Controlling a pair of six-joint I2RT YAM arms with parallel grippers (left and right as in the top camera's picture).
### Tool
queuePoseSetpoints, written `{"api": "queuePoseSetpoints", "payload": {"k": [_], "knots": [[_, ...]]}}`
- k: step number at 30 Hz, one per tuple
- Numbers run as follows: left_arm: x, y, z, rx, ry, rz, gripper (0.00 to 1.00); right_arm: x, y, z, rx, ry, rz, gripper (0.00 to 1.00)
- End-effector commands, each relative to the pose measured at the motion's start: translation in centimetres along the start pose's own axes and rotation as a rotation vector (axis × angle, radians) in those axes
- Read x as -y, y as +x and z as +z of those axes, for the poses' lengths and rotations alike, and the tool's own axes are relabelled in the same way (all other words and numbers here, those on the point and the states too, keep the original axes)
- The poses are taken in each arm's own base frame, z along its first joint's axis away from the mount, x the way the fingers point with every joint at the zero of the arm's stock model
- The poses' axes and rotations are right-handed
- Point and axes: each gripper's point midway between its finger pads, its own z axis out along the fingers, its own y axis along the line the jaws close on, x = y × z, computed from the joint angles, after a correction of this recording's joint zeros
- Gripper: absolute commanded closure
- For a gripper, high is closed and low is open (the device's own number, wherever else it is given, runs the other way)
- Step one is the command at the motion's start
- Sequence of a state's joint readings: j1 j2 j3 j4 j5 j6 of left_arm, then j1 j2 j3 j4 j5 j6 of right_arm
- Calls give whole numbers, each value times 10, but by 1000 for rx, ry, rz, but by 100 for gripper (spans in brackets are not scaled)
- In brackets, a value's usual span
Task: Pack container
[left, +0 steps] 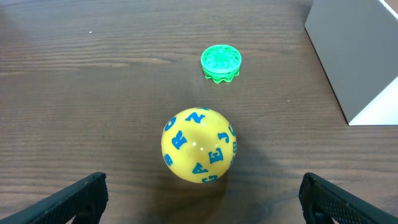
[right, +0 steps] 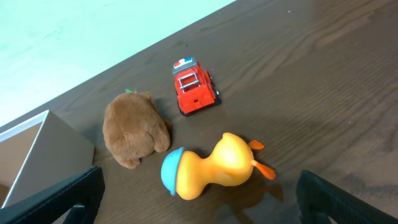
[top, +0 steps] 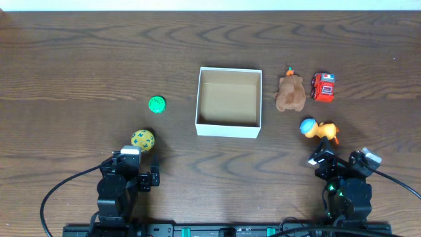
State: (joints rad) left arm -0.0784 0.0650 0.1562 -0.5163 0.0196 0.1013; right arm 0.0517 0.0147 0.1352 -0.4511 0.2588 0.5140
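The container (top: 229, 125) is a square white box with a tan inside, standing empty at the table's middle; its wall shows in the left wrist view (left: 364, 56) and right wrist view (right: 37, 155). My left gripper (top: 135, 168) is open and empty, just short of a yellow ball with blue letters (top: 143, 140) (left: 199, 145). A green ridged disc (top: 156, 104) (left: 220, 63) lies beyond it. My right gripper (top: 342, 161) is open and empty, just short of an orange duck with a blue cap (top: 319, 129) (right: 208, 165).
A brown plush toy (top: 290, 92) (right: 134, 127) lies right of the box. A red toy fire truck (top: 323, 86) (right: 194, 93) lies beside it. The table's far edge runs along the top, with a pale wall beyond (right: 74, 37).
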Motion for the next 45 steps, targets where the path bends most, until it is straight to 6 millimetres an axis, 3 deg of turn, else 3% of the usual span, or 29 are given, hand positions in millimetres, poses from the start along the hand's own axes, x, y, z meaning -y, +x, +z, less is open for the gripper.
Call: {"api": "queuePoseSetpoints", "payload": {"k": [1,38,45], "knots": [[-1,6,2,-15,-6,-14,2,1,0,0,5,2,-11,1],[-1,2,2,0,-6,-15,2,1,0,0,6,1,-11,1],[-2,-10,-3,32,-5,-115,2,-24,23,0,-122,-145,-52,1]]}}
